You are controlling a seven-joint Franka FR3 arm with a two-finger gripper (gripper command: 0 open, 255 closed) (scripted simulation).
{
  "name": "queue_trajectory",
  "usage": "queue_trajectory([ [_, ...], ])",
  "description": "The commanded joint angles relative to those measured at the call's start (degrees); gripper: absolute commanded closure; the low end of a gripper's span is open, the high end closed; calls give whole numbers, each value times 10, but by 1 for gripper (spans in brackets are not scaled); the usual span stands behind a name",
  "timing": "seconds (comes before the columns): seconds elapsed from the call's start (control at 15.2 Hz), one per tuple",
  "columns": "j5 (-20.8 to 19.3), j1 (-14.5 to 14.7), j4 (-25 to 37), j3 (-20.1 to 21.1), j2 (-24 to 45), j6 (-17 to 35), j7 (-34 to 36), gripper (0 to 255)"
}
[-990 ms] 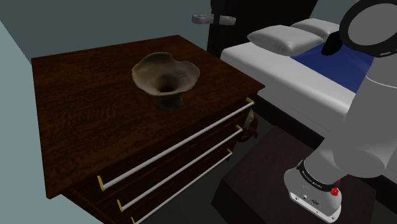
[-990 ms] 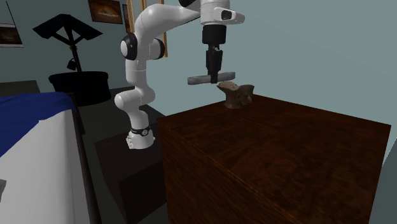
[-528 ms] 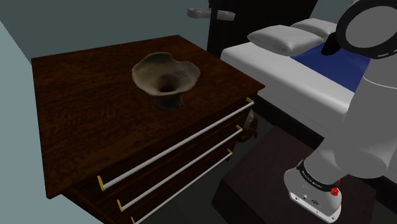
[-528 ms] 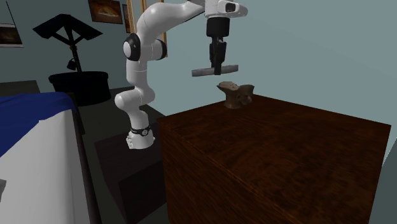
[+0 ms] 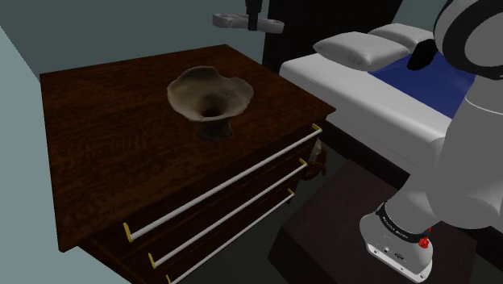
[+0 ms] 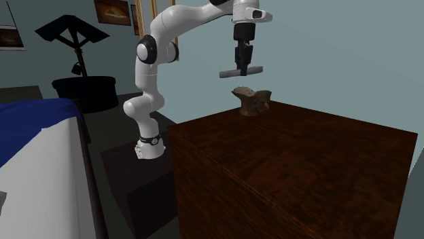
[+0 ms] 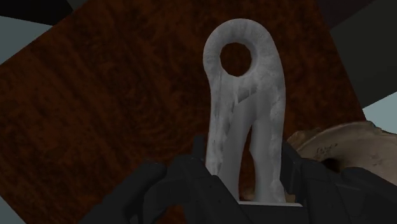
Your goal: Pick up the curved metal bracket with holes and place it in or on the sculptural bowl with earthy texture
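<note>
The pincer (image 6: 241, 65) is clamped on the pale grey bracket (image 7: 242, 114), held aloft between its fingers, so the pick-up looks done; what remains is bringing it over the earthy brown bowl (image 5: 211, 95), below and slightly aside of the pincer, and releasing.

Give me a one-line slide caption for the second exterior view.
Black fingers hold a grey bracket in the air over a dark dresser, close to the brown bowl.

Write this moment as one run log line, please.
gripper: shut on bracket | bracket: aloft over dresser, near bowl | bowl: empty, on dresser | placement: not yet done
</note>
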Motion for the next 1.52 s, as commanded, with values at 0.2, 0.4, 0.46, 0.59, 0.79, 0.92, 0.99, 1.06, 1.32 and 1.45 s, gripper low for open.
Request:
queue_trajectory([
  [0.2, -5, 44, -15, 24, -8, 7, 67, 255],
  [0.4, -10, 72, 3, 39, 5, 0, 108, 255],
  [0.46, -12, 81, 12, 44, 11, -3, 122, 255],
  [0.59, -16, 102, 34, 53, 26, -10, 148, 255],
  [0.79, -18, 116, 32, 60, 31, -4, 169, 255],
  [0.92, -15, 114, -10, 60, 14, 21, 169, 255],
  [0.99, -14, 113, -30, 59, 7, 33, 169, 255],
  [1.06, -13, 112, -48, 59, 0, 45, 168, 255],
  [1.32, -10, 109, -112, 59, -22, 87, 168, 255],
  [1.45, -9, 108, -141, 58, -31, 107, 167, 255],
])
